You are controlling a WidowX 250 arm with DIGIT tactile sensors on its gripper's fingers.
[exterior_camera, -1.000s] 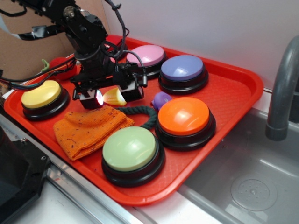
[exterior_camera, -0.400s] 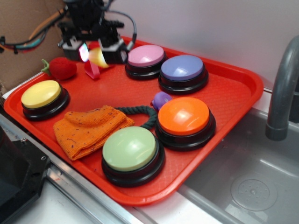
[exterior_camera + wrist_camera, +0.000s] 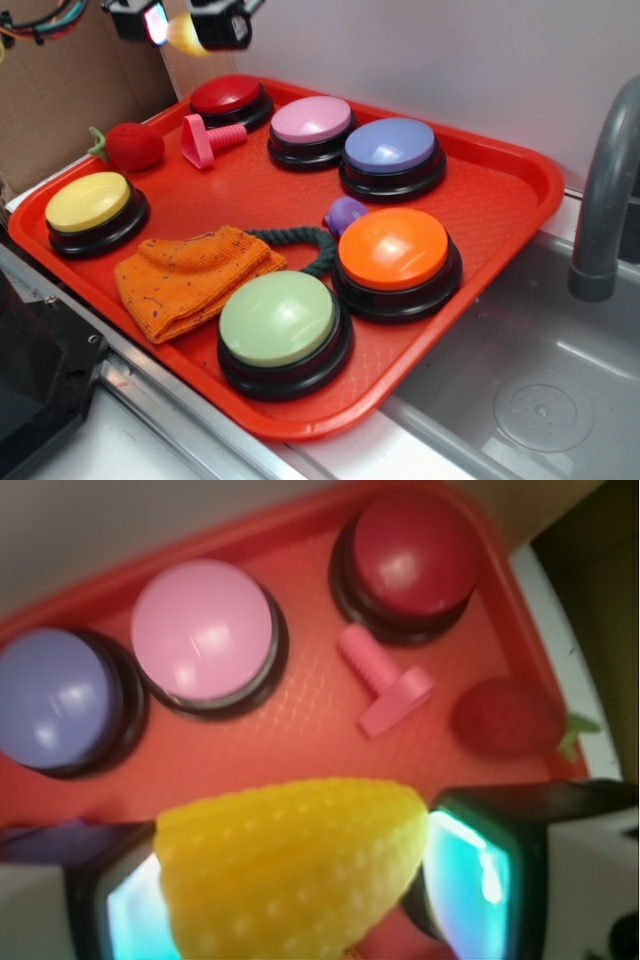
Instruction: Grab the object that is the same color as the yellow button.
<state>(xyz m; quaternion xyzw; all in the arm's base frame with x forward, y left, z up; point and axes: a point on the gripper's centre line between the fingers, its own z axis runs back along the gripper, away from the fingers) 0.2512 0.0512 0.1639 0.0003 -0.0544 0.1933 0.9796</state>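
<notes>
The yellow corn piece (image 3: 290, 865) sits clamped between the 2 pads of the gripper (image 3: 183, 30), its kernel-textured side facing the wrist camera and its ends pressed against the lit pads (image 3: 478, 880) on either side. In the exterior view it shows as a small yellow blob between the jaws, high above the far left corner of the red tray (image 3: 500, 215) and well clear of everything on it.

Directly below the gripper lie the red button (image 3: 415, 560) and the pink screw toy (image 3: 385, 685), with the strawberry toy (image 3: 505, 718) just off to one side and the pink button (image 3: 200, 630) and purple button (image 3: 55, 700) further along. The yellow button (image 3: 90, 203) rests well below, toward the tray's near left edge.

The likely risk is slippage: the cob is rounded, hard plastic held only at its ends, so a jolt or slackening could let it rotate out and drop among the buttons.

Only the gripper is visible, at the frame's top edge; it points downward at the tray.
</notes>
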